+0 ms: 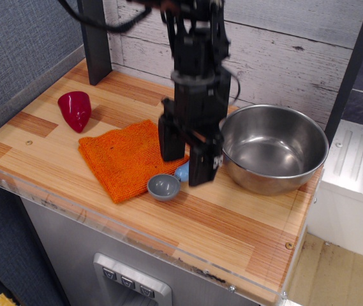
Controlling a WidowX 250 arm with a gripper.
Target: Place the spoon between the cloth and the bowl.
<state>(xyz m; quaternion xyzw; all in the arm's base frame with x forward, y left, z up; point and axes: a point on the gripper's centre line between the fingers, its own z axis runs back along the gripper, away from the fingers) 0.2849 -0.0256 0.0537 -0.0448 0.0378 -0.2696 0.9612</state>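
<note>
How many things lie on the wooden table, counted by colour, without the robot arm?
Orange: 1, the cloth
Dark red: 1, the cup-like object
Silver metal: 1, the bowl
Grey with light blue handle: 1, the spoon
Total: 4
</note>
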